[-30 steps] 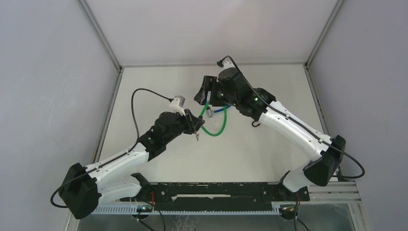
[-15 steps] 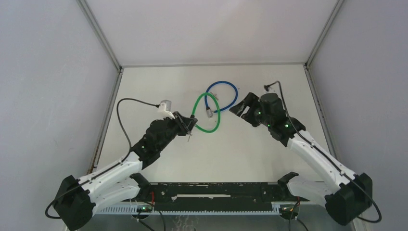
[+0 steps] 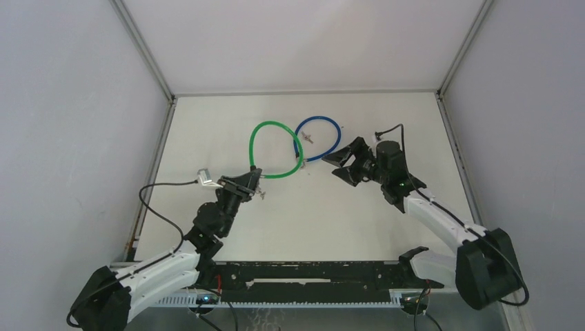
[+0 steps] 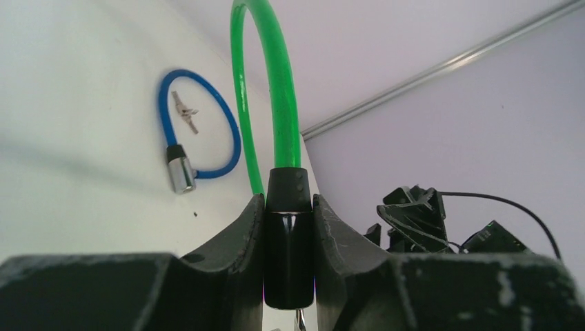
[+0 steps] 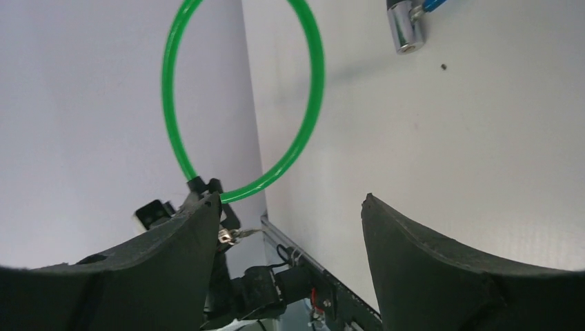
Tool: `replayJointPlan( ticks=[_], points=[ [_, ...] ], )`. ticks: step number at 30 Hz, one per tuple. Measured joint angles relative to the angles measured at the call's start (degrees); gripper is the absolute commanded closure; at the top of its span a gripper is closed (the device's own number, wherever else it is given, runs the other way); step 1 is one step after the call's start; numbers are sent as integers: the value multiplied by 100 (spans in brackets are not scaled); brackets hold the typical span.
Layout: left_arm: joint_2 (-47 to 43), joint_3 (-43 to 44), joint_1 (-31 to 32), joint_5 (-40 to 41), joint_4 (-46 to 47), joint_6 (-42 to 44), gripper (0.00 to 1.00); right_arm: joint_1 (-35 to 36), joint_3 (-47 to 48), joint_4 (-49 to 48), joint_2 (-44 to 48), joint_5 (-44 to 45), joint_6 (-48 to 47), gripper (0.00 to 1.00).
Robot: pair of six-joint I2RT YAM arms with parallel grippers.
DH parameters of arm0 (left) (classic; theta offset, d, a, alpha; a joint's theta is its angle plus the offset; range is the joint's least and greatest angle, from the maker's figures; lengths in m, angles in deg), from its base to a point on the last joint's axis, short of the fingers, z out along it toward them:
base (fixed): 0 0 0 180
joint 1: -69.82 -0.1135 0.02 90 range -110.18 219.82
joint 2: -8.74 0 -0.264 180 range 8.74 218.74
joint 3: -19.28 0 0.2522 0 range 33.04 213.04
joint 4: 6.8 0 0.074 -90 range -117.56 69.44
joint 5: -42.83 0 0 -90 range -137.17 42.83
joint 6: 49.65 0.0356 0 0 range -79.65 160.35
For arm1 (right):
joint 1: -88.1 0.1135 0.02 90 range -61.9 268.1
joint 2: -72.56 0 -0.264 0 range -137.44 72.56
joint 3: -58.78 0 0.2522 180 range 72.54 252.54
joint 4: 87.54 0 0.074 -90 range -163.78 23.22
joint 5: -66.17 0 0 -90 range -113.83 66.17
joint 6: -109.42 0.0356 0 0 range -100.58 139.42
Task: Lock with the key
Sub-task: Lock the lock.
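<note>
My left gripper (image 3: 252, 182) is shut on the black barrel (image 4: 290, 255) of a green cable lock (image 3: 274, 147) and holds it off the table, loop standing up (image 4: 265, 89). A small key (image 3: 261, 196) hangs under the barrel. My right gripper (image 3: 343, 165) is open and empty, to the right of the green loop; through its jaws (image 5: 290, 207) I see the green loop (image 5: 319, 89) and the hanging key (image 5: 231, 236).
A blue cable lock (image 3: 321, 138) lies on the table behind the green one, with its silver barrel (image 4: 182, 174) and a pair of keys (image 4: 185, 112) inside its loop. Metal rails edge the table at left, back and right.
The right gripper has pulled back from the locks to the right and stands open. The left arm has drawn back toward the near left, taking the green lock off the blue one.
</note>
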Motion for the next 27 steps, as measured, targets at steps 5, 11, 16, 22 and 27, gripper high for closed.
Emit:
replayJointPlan(
  ticks=[5, 11, 16, 22, 27],
  points=[
    [492, -468, 0, 280, 732, -651, 100, 0, -184, -1099, -846, -588, 601, 19],
    [1110, -544, 2, 728, 1318, -1464, 100, -59, -114, -1054, -1180, -671, 671, 18],
    [1631, -632, 13, 1185, 1473, -2181, 100, 24, 85, -704, -1331, -673, 647, 18],
    [2050, -634, 153, 1587, 1504, -2822, 100, 286, -9, -1104, -1622, -883, 1429, 26],
    [2389, -634, 256, 1762, 1528, -3416, 100, 590, -83, -1449, -1888, -1158, 2669, 37]
  ],
)
